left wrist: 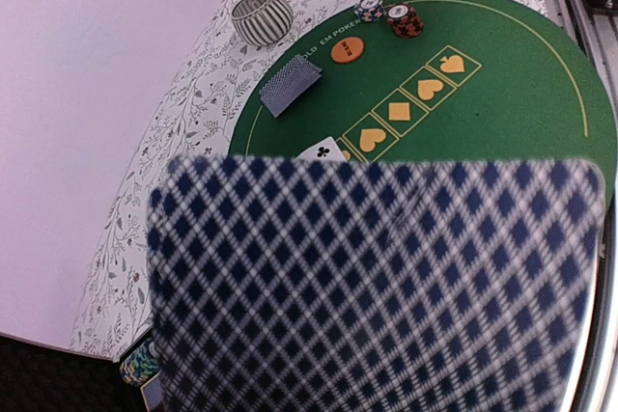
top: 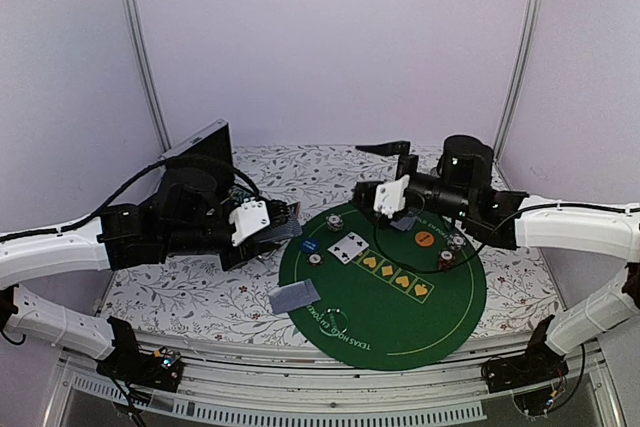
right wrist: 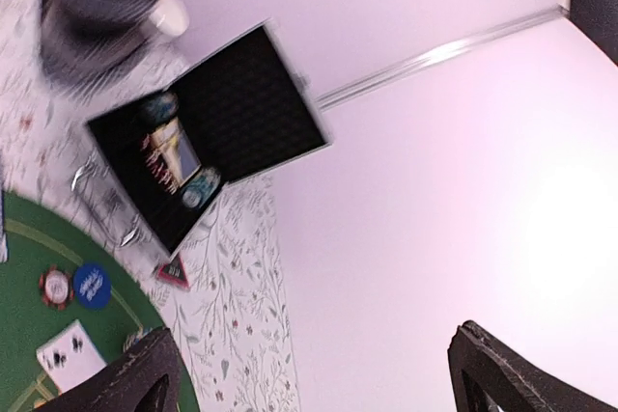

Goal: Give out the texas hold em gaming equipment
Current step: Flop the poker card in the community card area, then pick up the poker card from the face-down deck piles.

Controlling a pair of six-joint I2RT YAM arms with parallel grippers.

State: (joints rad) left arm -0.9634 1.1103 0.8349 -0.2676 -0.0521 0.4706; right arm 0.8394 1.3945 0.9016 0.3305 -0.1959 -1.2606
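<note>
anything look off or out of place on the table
The face-down cards lie tilted at the green mat's near-left edge, one corner seemingly off it on the floral cloth. Nothing looks spilled or damaged.

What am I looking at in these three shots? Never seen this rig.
These are two robot arms bolted at the near table edge, each ending in a two-finger gripper. The overhead picture looks down from behind them. The other two come from a camera on each wrist.

On the floral cloth lies a round green poker mat. It carries chip stacks, an orange disc, a blue disc and a face-up card. There are face-down cards at its near-left edge. An open case stands at the back left.

The left gripper holds a blue-patterned card, which fills most of its camera's view. The right gripper is open and empty, above the mat.
</note>
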